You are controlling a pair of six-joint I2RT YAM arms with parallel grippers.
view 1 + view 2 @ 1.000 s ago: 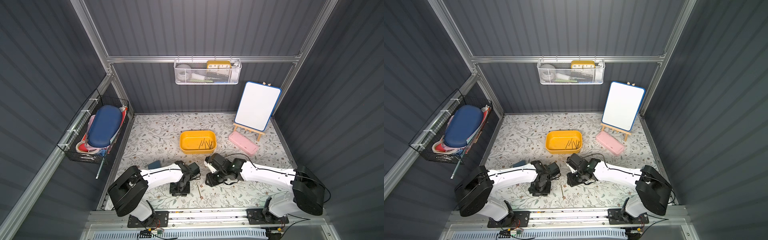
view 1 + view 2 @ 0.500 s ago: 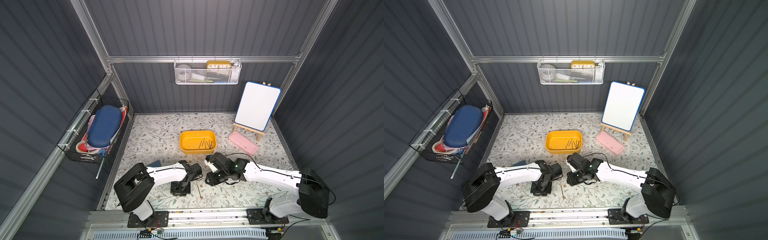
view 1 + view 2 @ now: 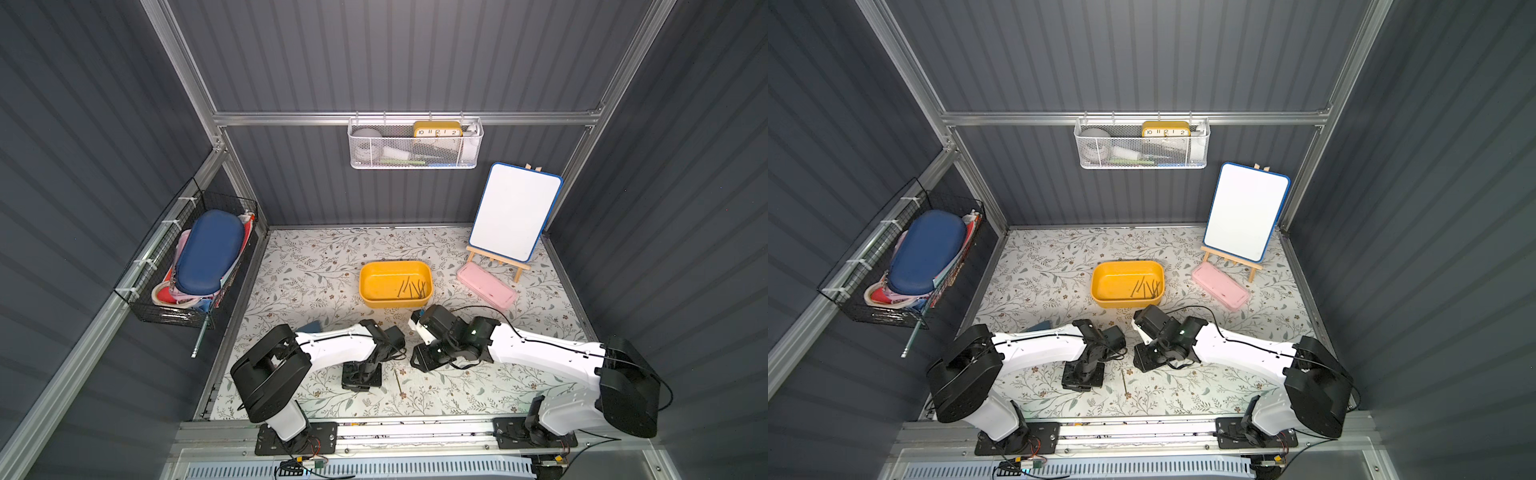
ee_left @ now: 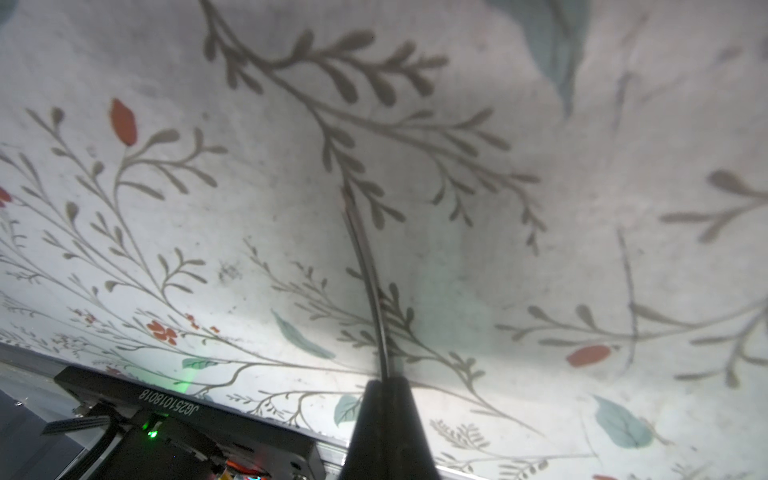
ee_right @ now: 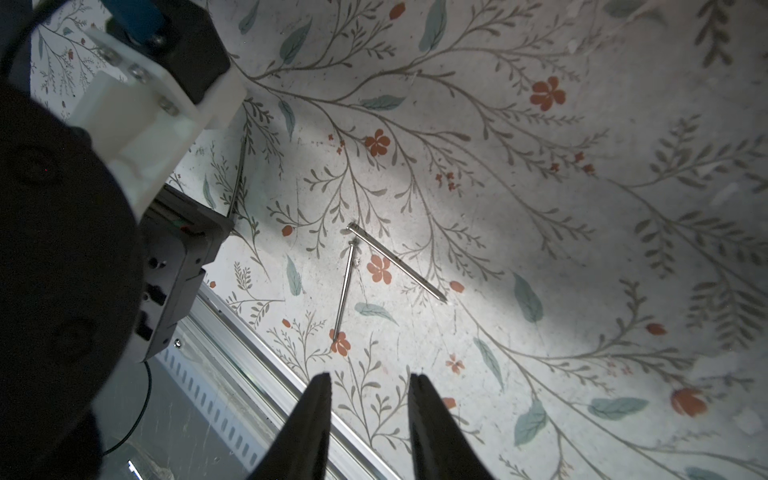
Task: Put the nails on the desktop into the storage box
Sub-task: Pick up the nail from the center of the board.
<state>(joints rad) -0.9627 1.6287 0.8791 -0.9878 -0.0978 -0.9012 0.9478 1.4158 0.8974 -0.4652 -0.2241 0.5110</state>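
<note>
My left gripper (image 4: 384, 379) points down at the desktop (image 3: 316, 274) near its front edge, shut on one thin grey nail (image 4: 365, 266) that sticks out from its tips along the floral surface. My right gripper (image 5: 370, 384) hovers just beside it, open and empty. Two more nails (image 5: 344, 291) (image 5: 395, 259) lie in a V on the desktop ahead of its fingers. In both top views one nail (image 3: 398, 380) (image 3: 1123, 380) shows between the two grippers. The yellow storage box (image 3: 374, 300) sits mid-desktop with several nails (image 3: 411, 288) inside.
A pink case (image 3: 486, 286) and a whiteboard on an easel (image 3: 513, 212) stand at the back right. A white mesh basket (image 3: 415, 143) hangs on the back wall, a black wire basket (image 3: 187, 266) on the left wall. An aluminium rail (image 3: 395, 428) borders the front.
The left gripper's jaws have closed onto the nail on the desktop. Both grippers have stayed almost in place.
</note>
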